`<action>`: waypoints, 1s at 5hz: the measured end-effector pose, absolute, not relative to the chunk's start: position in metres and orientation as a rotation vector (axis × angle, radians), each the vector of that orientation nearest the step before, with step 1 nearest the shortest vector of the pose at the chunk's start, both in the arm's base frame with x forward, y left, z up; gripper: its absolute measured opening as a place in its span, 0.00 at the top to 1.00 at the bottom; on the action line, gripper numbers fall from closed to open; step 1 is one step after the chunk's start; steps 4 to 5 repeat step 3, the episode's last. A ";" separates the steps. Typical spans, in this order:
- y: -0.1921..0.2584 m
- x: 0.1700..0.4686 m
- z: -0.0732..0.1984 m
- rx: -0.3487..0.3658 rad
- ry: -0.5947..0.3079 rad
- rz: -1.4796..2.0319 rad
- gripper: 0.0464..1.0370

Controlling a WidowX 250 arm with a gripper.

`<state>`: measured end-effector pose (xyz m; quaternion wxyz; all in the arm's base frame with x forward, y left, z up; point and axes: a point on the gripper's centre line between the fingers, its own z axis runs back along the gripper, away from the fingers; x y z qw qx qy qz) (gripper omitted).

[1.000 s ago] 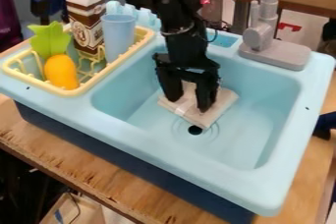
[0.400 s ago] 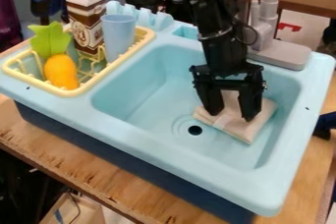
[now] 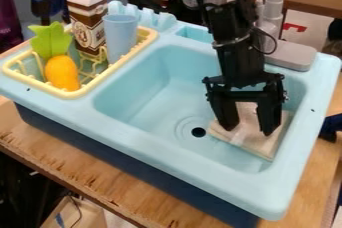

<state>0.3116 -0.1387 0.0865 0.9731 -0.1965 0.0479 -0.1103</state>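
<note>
Wooden bench (image 3: 87, 168), light-blue sink (image 3: 143, 87); hand (image 3: 248, 130) spread wide, fingertips on folded beige cloth (image 3: 252, 143).

- This is looking like a robotics lab or workshop with a toy-kitchen setup.
- A jointed black robot arm (image 3: 242, 62) is hanging over a light-blue plastic toy sink (image 3: 167, 157).
- A rough-edged plywood table (image 3: 80, 167) is supporting the sink.
- A pale-yellow plastic dish rack (image 3: 100, 77) is holding an orange toy fruit (image 3: 62, 73) with green leaves.
</note>
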 end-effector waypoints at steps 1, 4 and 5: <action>-0.127 0.306 0.092 -0.248 0.125 -0.193 0.04; -0.107 0.291 0.172 0.024 -0.043 -0.112 0.04; -0.107 0.291 0.172 0.024 -0.043 -0.112 0.04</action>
